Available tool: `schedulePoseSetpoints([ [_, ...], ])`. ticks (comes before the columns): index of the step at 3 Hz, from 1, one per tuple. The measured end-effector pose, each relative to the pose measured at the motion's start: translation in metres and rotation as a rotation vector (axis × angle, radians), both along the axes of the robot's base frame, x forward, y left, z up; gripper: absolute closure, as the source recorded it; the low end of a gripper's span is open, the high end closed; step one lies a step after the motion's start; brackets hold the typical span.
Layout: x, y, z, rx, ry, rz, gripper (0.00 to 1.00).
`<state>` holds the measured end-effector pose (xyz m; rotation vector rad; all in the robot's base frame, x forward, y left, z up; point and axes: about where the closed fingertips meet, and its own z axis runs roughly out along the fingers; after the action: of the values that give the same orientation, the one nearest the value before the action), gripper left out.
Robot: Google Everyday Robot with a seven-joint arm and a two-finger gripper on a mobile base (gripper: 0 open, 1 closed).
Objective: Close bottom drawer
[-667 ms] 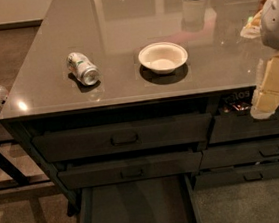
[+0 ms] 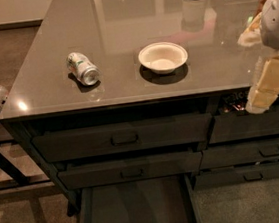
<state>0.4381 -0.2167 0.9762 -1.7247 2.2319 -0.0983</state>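
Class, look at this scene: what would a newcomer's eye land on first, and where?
The bottom drawer gapes open at the very bottom, left of centre. On the grey countertop, a white bowl sits to the right of a can lying on its side. The gripper hangs at the right edge, by the counter's front.

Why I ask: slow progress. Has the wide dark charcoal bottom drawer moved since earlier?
No. The bottom drawer juts equally far past the middle drawer; cream claw hangs far right.
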Motion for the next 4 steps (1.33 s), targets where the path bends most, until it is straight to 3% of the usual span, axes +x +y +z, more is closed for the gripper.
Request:
schedulePoseSetpoints([
  [3,0.0000,0.0000,0.0000,0.000,0.000,0.000,0.86],
  [4,0.0000,0.0000,0.0001,0.000,0.000,0.000,1.00],
])
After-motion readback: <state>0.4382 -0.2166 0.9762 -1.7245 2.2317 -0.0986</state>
